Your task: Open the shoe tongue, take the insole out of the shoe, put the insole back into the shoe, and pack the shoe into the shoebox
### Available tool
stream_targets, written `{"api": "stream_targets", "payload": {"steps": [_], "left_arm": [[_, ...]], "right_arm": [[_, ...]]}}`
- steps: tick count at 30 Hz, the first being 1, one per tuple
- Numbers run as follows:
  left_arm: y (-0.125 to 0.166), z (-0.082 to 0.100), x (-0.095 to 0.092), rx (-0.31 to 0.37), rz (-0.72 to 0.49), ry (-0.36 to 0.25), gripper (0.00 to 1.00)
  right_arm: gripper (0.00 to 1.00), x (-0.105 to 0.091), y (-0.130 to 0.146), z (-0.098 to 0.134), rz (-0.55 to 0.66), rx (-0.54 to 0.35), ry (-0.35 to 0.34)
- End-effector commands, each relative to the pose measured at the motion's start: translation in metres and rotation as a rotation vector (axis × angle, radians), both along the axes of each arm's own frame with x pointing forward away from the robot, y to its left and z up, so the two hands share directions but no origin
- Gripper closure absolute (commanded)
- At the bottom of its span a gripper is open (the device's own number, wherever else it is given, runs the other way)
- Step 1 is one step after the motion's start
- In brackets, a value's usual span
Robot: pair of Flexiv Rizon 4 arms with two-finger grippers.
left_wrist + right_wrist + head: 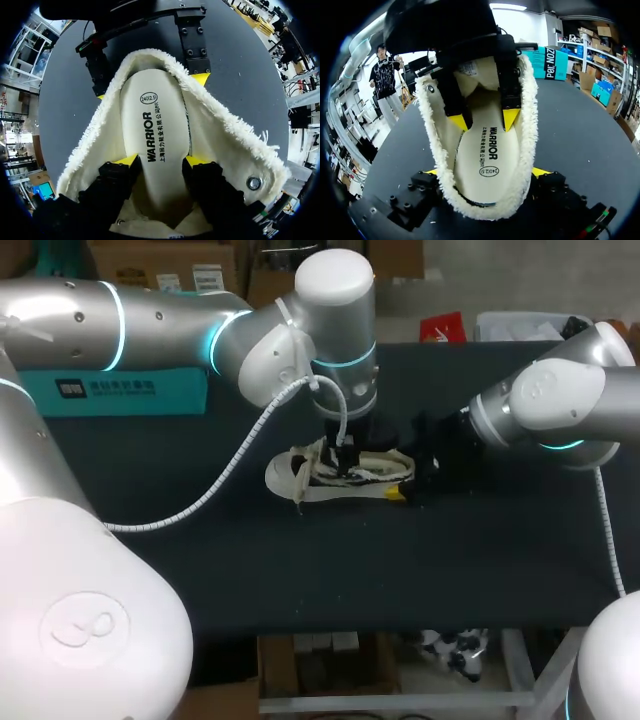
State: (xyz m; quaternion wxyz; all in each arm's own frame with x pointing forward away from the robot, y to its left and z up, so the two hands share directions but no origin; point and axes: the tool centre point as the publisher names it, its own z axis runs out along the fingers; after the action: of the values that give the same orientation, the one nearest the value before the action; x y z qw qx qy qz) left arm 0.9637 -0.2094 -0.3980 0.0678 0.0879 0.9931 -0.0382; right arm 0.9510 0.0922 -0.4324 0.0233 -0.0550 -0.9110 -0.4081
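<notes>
Two grippers meet on one fleece-lined cream shoe (372, 470), which lies near the middle of the dark table (200, 560). The head view gives that placing, with the left arm standing straight down over the shoe and the right gripper (486, 172) at one end. The shoe's inside is hidden there under the wrist.

The left wrist view fills the gap. The left gripper (162, 161) is inside the opening, its yellow tips pressed against the two edges of the pale printed insole (160, 115), which lies in the shoe. The right wrist view shows its own tips spread wide, one on each side of the woolly rim, clamping the shoe. The tongue and laces are hard to make out in any view.
</notes>
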Motion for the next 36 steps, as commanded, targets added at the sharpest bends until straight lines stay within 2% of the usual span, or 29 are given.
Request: {"api": "stream_targets", "payload": {"steps": [1,3,6,9,15,27,36], "left_arm": [[-0.018,-0.076,0.037,0.014,0.000,0.002,0.69],[-0.018,-0.078,0.040,0.016,-0.002,0.002,1.00],[-0.016,-0.077,0.042,0.014,-0.003,0.007,1.00],[-0.014,-0.067,0.042,-0.004,-0.005,0.009,1.00],[-0.012,-0.036,0.031,-0.055,-0.018,0.000,1.00],[-0.006,0.032,0.004,-0.190,-0.055,0.049,1.00],[-0.001,0.061,-0.007,-0.302,-0.056,0.105,1.00]], "right_arm": [[1.00,-0.001,0.004,-0.010,0.004,0.002,0.001],[1.00,-0.001,0.004,-0.010,0.004,0.002,0.001],[1.00,-0.001,0.004,-0.010,0.004,0.002,0.001],[1.00,-0.001,0.004,-0.010,0.004,0.002,0.001],[1.00,-0.001,0.004,-0.010,0.004,0.002,0.001],[1.00,-0.001,0.004,-0.010,0.004,0.002,0.001],[1.00,-0.001,0.004,-0.010,0.004,0.002,0.001]]}}
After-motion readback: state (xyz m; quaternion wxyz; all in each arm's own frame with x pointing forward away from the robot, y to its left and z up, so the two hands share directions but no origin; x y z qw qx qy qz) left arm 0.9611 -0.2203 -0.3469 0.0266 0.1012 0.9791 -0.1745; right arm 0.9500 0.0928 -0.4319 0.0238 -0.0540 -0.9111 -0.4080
